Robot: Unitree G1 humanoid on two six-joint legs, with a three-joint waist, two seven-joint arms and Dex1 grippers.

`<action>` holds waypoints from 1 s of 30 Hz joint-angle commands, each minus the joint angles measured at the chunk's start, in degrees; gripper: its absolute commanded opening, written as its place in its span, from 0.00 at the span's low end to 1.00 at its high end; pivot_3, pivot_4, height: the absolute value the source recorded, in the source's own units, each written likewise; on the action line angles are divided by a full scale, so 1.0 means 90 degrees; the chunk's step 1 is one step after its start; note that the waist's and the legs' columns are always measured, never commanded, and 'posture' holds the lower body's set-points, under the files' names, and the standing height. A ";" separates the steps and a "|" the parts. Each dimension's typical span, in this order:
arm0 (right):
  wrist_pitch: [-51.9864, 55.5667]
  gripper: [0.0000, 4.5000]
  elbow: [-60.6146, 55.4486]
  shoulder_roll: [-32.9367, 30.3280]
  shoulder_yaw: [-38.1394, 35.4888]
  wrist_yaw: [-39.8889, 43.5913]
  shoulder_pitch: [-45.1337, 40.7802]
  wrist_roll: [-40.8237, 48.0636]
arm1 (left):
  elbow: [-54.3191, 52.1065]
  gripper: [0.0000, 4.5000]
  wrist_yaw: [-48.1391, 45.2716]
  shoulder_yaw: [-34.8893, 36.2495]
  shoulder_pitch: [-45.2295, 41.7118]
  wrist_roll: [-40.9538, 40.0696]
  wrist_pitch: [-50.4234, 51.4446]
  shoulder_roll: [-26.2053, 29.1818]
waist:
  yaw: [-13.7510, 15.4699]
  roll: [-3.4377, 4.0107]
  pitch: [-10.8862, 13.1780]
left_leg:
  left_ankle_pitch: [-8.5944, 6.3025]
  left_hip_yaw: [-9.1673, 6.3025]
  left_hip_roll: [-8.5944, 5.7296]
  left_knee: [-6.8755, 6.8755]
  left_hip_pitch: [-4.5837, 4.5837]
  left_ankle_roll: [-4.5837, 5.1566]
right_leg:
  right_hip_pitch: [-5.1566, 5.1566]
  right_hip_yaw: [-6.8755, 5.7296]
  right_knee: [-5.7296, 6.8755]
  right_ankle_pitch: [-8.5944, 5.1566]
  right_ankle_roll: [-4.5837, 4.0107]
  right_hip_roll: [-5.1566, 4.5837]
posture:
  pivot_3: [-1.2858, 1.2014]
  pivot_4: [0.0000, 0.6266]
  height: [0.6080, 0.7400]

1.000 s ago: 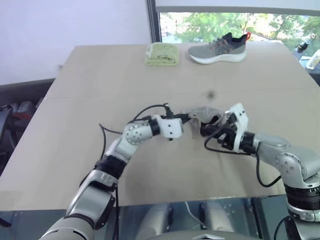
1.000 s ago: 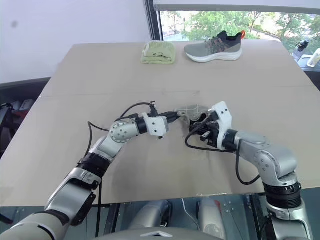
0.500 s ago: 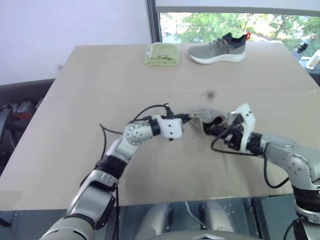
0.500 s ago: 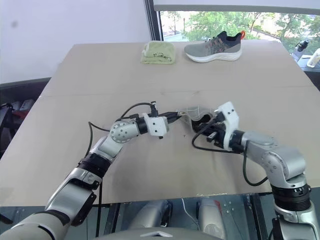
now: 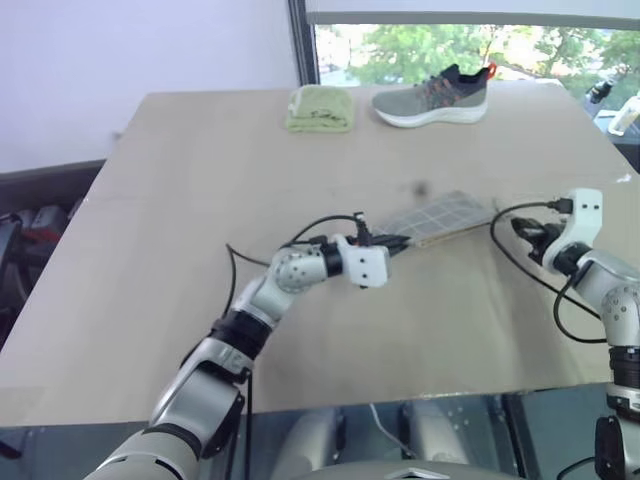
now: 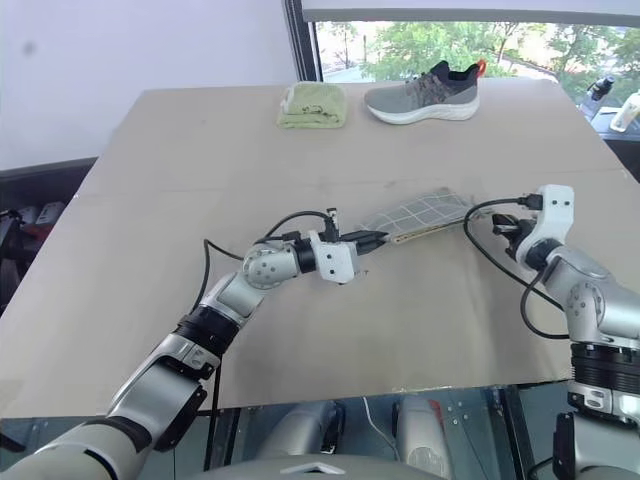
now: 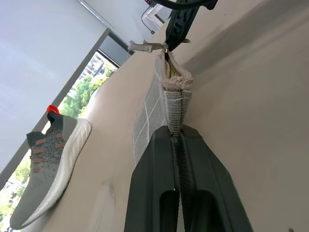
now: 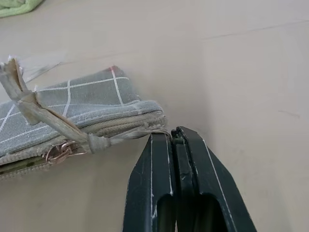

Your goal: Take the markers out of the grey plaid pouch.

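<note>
- Two grippers were working one grey plaid pouch, stretched between them just off the table, mid-table and slightly to your right
- left gripper had its fingers clenched on the pouch's near end; it looked like the anchor, holding the fabric taut
- right gripper was pinched tight on the thin cord pull at the far end, next to the zip slider; my read: you were drawing the zip along the top edge against the left hand's hold
- pouch mouth looked part open at the right-hand end, yellowish lining showing; couldn't see any marker, presumably inside; so I'd judge nothing was out
- around it: folded green cloth and a grey sneaker sat at the far edge, well apart from the pouch; neither was in the way
- only snag risk I saw: each arm's black cable looped near the pouch ends
</note>
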 commanded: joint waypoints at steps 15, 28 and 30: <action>0.1258 0.42 -0.2464 -0.0881 -0.0079 0.2211 0.0806 0.1733 | -0.0118 0.00 -0.0030 0.0533 0.0144 -0.0215 0.0126 0.0394 | 0.0024 0.0001 0.0001 | -0.0002 -0.0008 0.0003 0.0004 0.0006 0.0003 | 0.0009 -0.0009 0.0001 0.0000 0.0000 0.0002 | 0.52 0.24 1.00; 0.0306 0.00 -0.1806 -0.0116 0.1099 0.1990 0.0148 0.0435 | -0.0852 0.00 -0.0221 0.0531 0.0154 -0.0460 0.0562 0.0148 | 0.0026 -0.0003 0.0000 | -0.0002 -0.0007 0.0000 0.0005 0.0004 0.0002 | 0.0008 -0.0008 -0.0003 0.0000 0.0000 0.0000 | 0.52 0.24 1.00; 0.0267 0.00 -0.1693 -0.0035 0.1082 0.1982 0.0003 0.0381 | -0.0935 0.00 -0.0238 0.0519 0.0189 -0.0461 0.0605 0.0141 | 0.0024 -0.0002 0.0000 | -0.0001 -0.0007 0.0000 0.0004 0.0004 0.0002 | 0.0007 -0.0008 -0.0003 0.0000 0.0000 0.0000 | 0.52 0.24 1.00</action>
